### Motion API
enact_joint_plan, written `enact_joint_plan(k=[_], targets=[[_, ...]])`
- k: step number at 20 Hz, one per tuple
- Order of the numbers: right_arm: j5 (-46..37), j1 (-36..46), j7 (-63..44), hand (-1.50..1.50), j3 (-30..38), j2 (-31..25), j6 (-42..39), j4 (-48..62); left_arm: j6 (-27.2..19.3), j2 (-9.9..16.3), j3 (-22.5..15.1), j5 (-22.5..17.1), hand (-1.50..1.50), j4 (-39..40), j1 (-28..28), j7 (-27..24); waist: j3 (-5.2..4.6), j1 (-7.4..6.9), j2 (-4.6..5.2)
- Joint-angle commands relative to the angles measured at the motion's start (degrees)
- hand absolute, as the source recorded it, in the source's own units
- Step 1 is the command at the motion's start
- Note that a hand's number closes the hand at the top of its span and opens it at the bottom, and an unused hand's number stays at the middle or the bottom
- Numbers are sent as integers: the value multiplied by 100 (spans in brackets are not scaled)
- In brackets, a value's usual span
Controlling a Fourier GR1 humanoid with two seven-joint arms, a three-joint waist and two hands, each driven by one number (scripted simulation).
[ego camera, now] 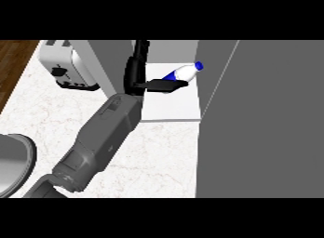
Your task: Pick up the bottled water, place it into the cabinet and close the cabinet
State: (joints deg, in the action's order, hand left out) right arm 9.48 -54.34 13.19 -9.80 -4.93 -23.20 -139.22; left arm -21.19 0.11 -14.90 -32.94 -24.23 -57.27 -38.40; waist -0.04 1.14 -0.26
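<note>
The bottled water (183, 72), white with a blue cap, lies inside the open cabinet on its white shelf (170, 109), cap pointing up and to the right. My left hand (134, 74) reaches into the cabinet at the end of a grey forearm coming from the lower left. Its fingers (141, 51) stretch straight along the cabinet's left wall. The thumb (166, 85) sticks out to the right over the bottle's lower end, which is partly hidden. My right hand does not show.
The open grey cabinet door (274, 121) fills the right side. A white toaster (67, 65) stands on the marble counter (158, 158) at the upper left. A grey round vessel (3, 162) sits at the lower left edge. Wooden floor shows far left.
</note>
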Motion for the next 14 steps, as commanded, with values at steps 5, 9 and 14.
enact_joint_plan(k=[5, 9, 14], targets=[[161, -114, -488, -150, -99, -60, 187, -725, 383, -10, -872, -478, -150, -1745, 1112, 315, 0, -51, -12], [-207, -500, -111, -150, -271, 13, 143, -689, 628, 91, -1237, -404, -150, -2833, 2023, 348, 1, -140, -62], [-37, 76, -431, -150, 33, -148, 277, -622, 437, 166, -1531, -191, -150, -3921, 2595, 592, 4, -153, -5]])
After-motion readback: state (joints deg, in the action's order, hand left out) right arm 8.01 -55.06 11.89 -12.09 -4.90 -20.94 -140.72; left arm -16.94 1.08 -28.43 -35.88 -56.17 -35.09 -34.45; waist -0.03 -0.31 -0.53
